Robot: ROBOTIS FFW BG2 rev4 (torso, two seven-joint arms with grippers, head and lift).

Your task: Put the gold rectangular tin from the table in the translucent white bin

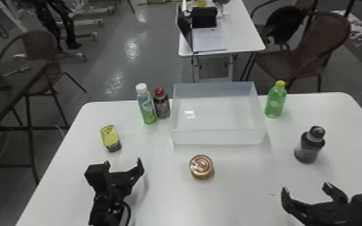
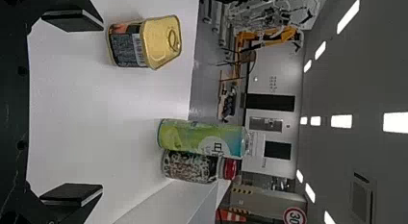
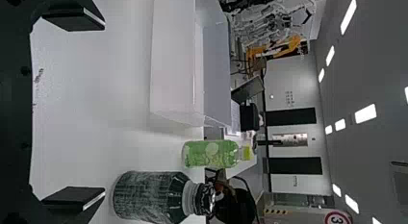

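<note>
i have the left gripper (image 1: 123, 163) over the lower left of the head view, its two fingers spread wide with nothing held between them. my right gripper (image 1: 305, 187) is at the lower right of that view, also wide open and empty. the gold rectangular tin (image 1: 110, 137) stands upright on the table (image 1: 237, 195), left of centre in the head view, just beyond my left gripper; from the left wrist i can see a pull ring on its gold lid and a barcode on its side. the translucent white bin (image 1: 218, 136) sits above centre, its inside bare apart from glints of light. two bottles stand side by side near its left wall, one with a white cap (image 1: 141, 87), the other with a red cap (image 1: 159, 92). a green bottle (image 1: 276, 102) is near its right side, and a dark bottle (image 1: 309, 145) stands lower, toward the right. a round tin (image 1: 201, 167) lies near the middle, below the bin
</note>
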